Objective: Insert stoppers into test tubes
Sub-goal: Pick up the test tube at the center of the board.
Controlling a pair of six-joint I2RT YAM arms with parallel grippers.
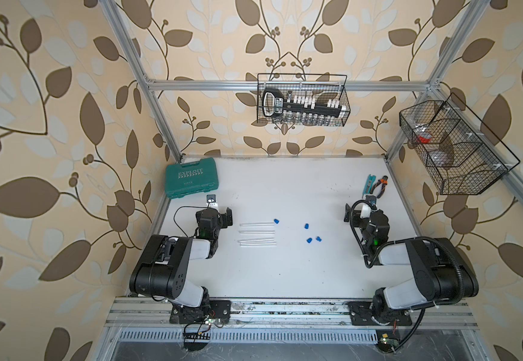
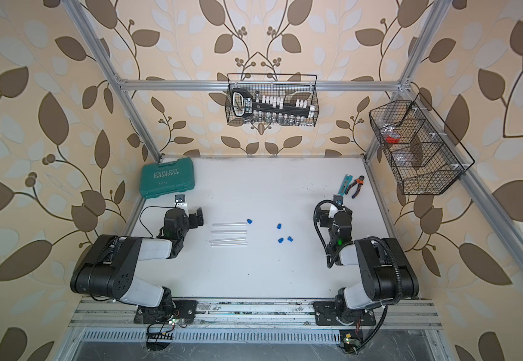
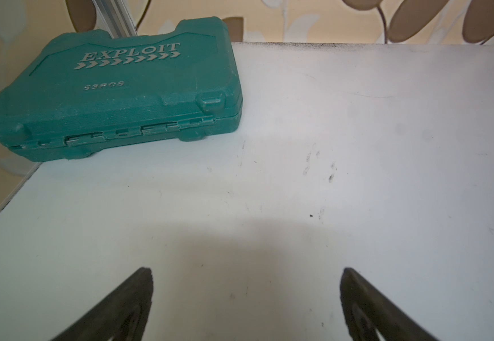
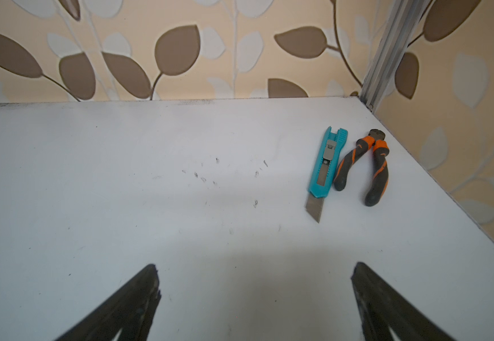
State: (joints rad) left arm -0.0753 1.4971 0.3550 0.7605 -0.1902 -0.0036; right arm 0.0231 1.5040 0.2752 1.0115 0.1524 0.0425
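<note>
Black, matte and wedge-shaped, the fingers of the left hand stand spread as wide as they go, gripping nothing; only bare bench shows between them. The bench is a smooth white sheet, scuffed with small dark marks. Ahead of this hand sits a closed tool case of grainy teal-green moulded plastic, with rounded corners, raised silver lettering and a hinge along its near edge.

The right hand matches it: dark tapered fingers fully apart, empty, touching nothing. Beyond it lie a utility knife with a turquoise plastic body and a bare steel blade pushed out, and just beside it pliers with grey-and-orange rubbery grips splayed open.

Between the two arms in both top views, the four test tubes lie flat on the bench. They are slim, clear and glassy, parallel to one another, and the two nearest the arms' bases are almost touching. They rest near the left hand but apart from it. The stoppers are stubby bright-blue plugs, all loose on the bench. One lies at the end of the farthest tube; one sits alone nearer the middle; the last two form a close pair. None is in a tube.

On the back rail hangs a black wire basket.
</note>
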